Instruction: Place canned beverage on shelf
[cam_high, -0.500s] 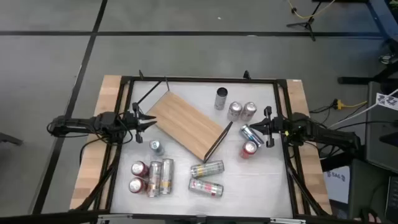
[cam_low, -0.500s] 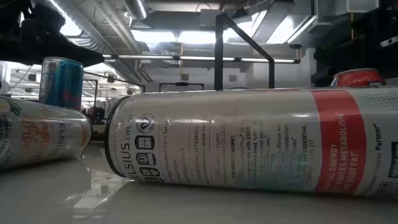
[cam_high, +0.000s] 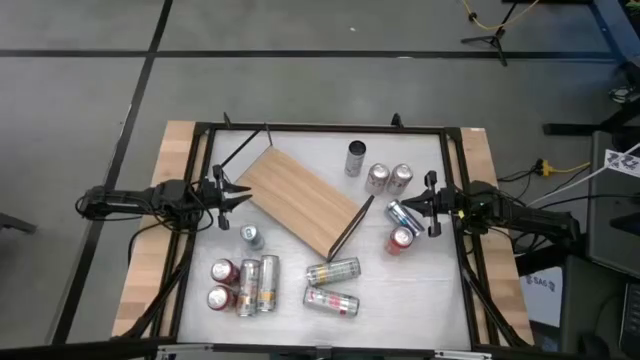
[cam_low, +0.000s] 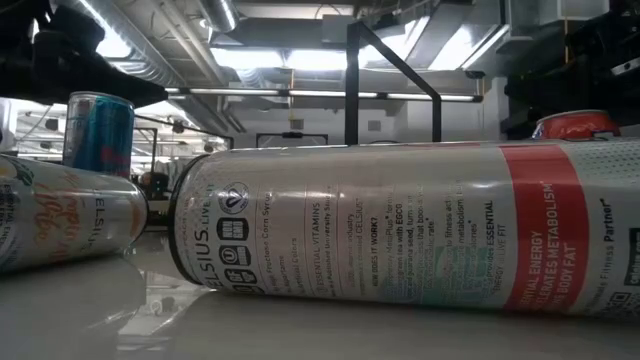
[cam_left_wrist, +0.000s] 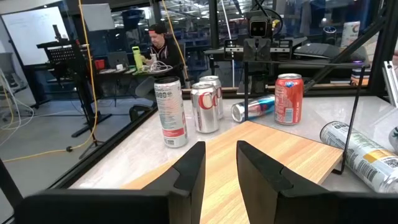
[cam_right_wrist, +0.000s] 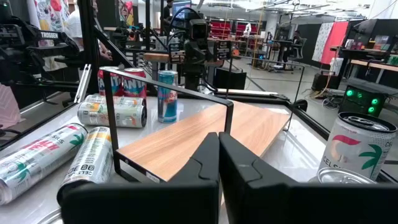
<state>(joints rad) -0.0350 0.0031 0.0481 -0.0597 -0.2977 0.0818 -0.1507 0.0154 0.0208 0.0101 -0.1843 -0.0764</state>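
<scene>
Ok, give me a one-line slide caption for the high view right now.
Empty wooden shelf lies askew mid-table, cans scattered around it, left gripper part open and right gripper shut at opposite sides.

Grey floor (cam_high: 300, 30) crossed by dark tape lines, a tripod stand (cam_high: 490, 35) with a yellow cable at the far edge, a person (cam_left_wrist: 163, 46) seated at a desk in the background, a whiteboard (cam_left_wrist: 31, 31) behind, ceiling ducts (cam_low: 220, 25) overhead
</scene>
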